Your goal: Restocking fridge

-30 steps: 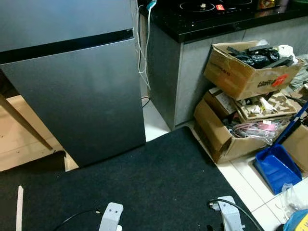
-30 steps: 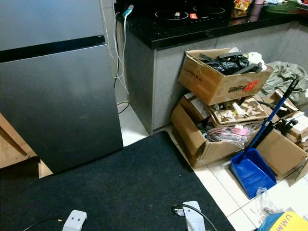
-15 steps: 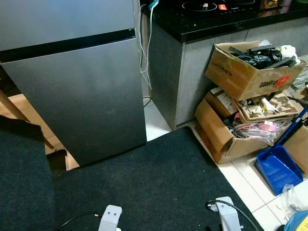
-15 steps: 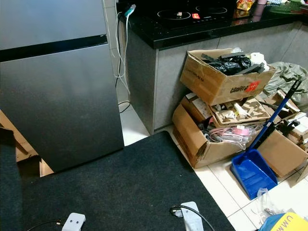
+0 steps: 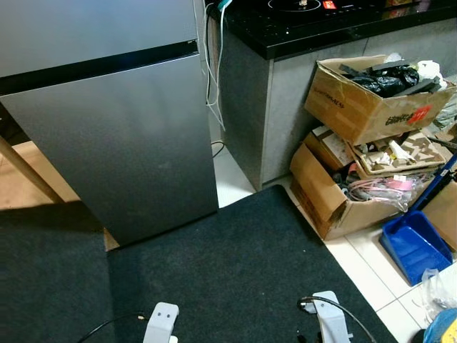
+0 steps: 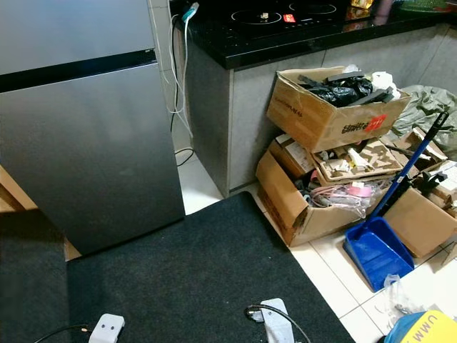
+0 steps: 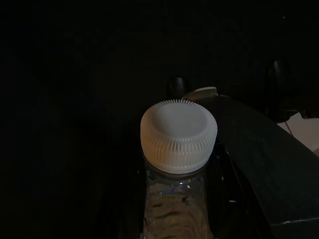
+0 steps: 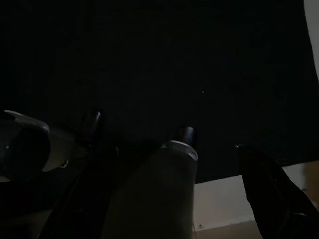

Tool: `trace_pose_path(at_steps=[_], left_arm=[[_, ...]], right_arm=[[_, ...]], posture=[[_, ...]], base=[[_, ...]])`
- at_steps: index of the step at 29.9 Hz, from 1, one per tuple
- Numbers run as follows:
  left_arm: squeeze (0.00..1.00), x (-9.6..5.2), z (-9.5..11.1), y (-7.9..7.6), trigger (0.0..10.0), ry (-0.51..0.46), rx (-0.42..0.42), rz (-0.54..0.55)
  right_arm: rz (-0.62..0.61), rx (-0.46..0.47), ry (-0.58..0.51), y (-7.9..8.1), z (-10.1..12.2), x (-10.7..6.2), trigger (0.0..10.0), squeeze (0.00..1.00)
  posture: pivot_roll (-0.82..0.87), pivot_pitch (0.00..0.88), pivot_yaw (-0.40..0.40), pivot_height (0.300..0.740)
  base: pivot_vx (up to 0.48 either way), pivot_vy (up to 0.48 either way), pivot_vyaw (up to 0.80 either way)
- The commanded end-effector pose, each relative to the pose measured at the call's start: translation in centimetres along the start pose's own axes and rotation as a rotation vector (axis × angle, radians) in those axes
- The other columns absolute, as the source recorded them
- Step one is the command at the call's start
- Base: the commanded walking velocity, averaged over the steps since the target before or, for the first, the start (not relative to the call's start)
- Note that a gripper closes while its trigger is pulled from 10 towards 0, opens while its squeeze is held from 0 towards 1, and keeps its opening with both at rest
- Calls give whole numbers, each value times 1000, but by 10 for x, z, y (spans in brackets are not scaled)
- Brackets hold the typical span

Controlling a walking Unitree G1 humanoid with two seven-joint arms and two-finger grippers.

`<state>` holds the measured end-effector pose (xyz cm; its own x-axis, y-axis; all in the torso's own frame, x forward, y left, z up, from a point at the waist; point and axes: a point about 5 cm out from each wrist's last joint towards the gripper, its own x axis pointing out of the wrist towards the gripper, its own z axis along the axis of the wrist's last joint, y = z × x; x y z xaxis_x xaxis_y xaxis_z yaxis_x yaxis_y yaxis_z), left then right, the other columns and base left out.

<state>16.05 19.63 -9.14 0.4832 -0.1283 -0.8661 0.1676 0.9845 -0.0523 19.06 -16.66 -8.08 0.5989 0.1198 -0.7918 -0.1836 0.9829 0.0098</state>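
While the tall dark-grey steel fridge (image 5: 107, 136) stands shut straight ahead and a little to the left, a clear plastic bottle with a ribbed white cap (image 7: 178, 135) is seen in the left wrist view, clamped between the black fingers of the left gripper (image 7: 179, 209). Its long axis runs along those fingers, cap pointing away from the wrist, so it is carried lengthwise rather than crosswise. The fridge lies forward of the left arm (image 5: 161, 323), which is the nearer of the two and the loaded one; its doors are closed, the black seam between upper and lower door plainly visible. By this reckoning a door must be opened before anything is stocked, and the free right arm (image 5: 330, 323) looks the likelier one for that.

The right gripper (image 8: 139, 127) hangs low in deep shade over the floor; whether it is open or closed cannot be told.

Underfoot a black carpet mat (image 5: 235, 264) is laid up to the fridge's base, with white tiles (image 5: 364, 264) to the right. A grey counter with a black hob top (image 5: 300, 28) flanks the fridge, white cables (image 5: 211, 78) dangling in the gap. Stacked brown cardboard boxes of clutter (image 5: 364, 150) and a blue plastic dustpan (image 5: 414, 246) crowd the right side.
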Motion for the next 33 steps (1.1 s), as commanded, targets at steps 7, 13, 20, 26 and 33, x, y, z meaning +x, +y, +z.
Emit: trace_pose_path(at_steps=[7, 13, 20, 26, 33], left_arm=[[0, -3, -13, 2, 10000, 31, -18, 7], [0, -2, -15, -1, 10000, 39, -11, -2], [0, -2, -11, 0, 10000, 32, -7, 0], [0, -2, -16, -3, 10000, 40, -11, -4], [0, -2, -18, -4, 10000, 46, -10, -6]], right_arm=[[-6, -4, 8, -3, -3, -1, 10000, 0], [-14, -10, 19, -6, -6, -2, 10000, 0], [-15, -13, 20, -7, -6, -2, 10000, 0], [-17, -15, 23, -7, -6, -2, 10000, 0], [-18, -15, 24, -7, -7, -3, 10000, 0]], posture=[[-88, 127, 3, 740], [-89, 112, 1, 740], [-88, 113, 1, 740], [-87, 114, 0, 740], [-87, 114, 0, 740]], base=[[0, 0, 0], [0, 0, 0], [0, 0, 0], [0, 0, 0], [0, 0, 0]])
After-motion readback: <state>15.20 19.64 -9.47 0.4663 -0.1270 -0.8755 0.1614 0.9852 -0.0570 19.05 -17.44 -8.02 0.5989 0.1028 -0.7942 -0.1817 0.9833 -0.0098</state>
